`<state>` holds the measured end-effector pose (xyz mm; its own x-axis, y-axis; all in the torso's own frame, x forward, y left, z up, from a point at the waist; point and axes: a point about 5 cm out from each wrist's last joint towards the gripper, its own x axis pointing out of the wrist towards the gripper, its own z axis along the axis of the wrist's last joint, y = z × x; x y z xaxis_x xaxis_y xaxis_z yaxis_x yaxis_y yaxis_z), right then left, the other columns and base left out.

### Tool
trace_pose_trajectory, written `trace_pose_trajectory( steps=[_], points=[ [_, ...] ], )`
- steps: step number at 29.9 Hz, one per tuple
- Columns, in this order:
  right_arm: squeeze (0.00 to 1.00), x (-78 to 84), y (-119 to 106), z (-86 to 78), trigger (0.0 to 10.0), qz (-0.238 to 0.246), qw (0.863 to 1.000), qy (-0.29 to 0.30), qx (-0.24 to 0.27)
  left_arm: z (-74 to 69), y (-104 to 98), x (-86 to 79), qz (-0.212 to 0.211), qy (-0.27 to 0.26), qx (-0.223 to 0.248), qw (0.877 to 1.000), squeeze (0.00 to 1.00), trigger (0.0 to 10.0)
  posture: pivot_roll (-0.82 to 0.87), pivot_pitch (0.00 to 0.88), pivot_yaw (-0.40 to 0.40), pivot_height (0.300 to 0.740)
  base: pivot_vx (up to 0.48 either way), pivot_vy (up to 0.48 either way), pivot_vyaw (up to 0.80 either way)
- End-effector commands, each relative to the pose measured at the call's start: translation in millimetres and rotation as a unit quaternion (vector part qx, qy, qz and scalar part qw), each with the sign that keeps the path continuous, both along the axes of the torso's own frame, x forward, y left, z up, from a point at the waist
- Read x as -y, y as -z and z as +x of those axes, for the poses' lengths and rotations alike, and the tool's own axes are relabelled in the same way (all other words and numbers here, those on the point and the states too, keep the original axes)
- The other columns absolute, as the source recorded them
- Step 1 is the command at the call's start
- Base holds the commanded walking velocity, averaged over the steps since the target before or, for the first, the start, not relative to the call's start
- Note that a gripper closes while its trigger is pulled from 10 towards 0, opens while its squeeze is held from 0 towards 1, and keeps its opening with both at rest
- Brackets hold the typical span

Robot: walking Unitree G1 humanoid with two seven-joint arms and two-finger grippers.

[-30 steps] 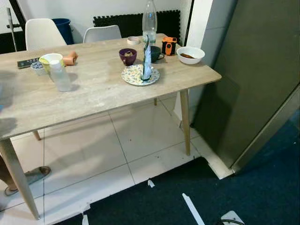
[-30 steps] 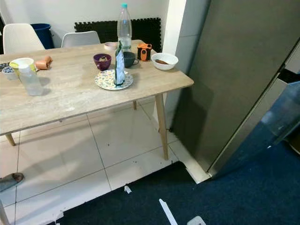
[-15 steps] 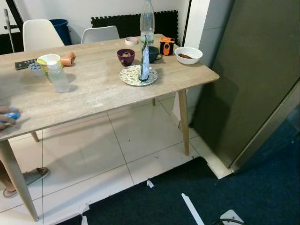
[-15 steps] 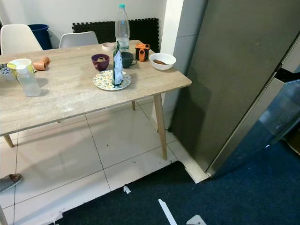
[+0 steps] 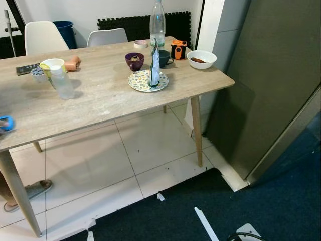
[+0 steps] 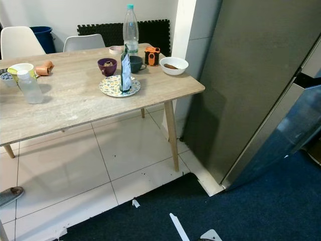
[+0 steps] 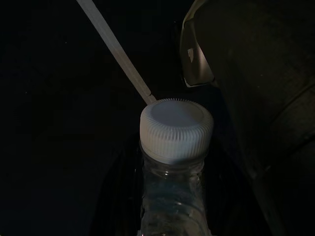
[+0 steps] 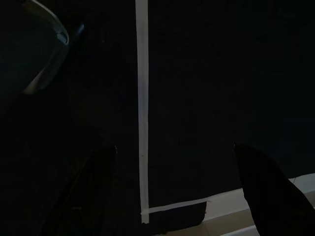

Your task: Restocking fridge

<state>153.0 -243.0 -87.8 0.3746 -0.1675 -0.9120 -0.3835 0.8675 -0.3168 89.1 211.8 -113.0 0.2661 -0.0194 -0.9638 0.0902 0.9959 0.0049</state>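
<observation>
Bottle [image 7: 174,167] with white cap clamped in left tool [image 7: 172,196]; right tool [image 8: 174,172] spread, empty, above dark carpet [image 8: 206,73]

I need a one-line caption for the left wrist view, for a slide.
Left gripper holding a clear bottle with a white ribbed cap above the dark carpet.

Wooden table [image 5: 100,95]: patterned plate [image 5: 142,83], purple bowl [image 5: 135,61], white bowl [image 5: 201,58]; white chairs [image 5: 42,36] behind.
</observation>
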Motion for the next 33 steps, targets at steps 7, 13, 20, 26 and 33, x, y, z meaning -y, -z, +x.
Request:
trace_pose_trajectory(
  steps=[7, 13, 20, 26, 33],
  points=[
    [0.00, 5.5, 0.1, -4.1, 10.0, -0.011, 1.000, 0.006, -0.006, 61.7, -16.4, 17.9, -0.026, 0.015, 0.107, 0.994, 0.00, 10.0, -0.03, 0.000, -0.047, 0.740, 0.000, 0.000, 0.00],
    [0.00, 8.1, -0.9, -3.3, 10.0, -0.013, 1.000, 0.009, -0.004, 62.9, -16.5, 20.2, -0.029, 0.016, 0.107, 0.994, 0.00, 10.0, -0.04, 0.000, -0.047, 0.740, 0.000, 0.000, 0.00],
    [0.00, 8.7, -1.0, -3.6, 10.0, -0.013, 1.000, 0.012, -0.004, 62.4, -16.2, 20.8, -0.030, 0.015, 0.106, 0.994, 0.00, 10.0, -0.04, 0.000, -0.040, 0.740, 0.000, 0.000, 0.00],
    [0.00, 8.1, -0.1, -5.3, 10.0, -0.011, 1.000, 0.015, -0.005, 60.2, -15.6, 19.5, -0.028, 0.015, 0.103, 0.994, 0.00, 10.0, -0.04, 0.000, -0.034, 0.740, 0.000, 0.000, 0.00],
    [0.00, 8.6, 0.2, -6.7, 10.0, -0.011, 1.000, 0.017, -0.007, 58.6, -14.9, 19.9, -0.028, 0.016, 0.101, 0.994, 0.00, 10.0, -0.04, 0.000, -0.039, 0.740, 0.000, 0.000, 0.00]
  ],
)
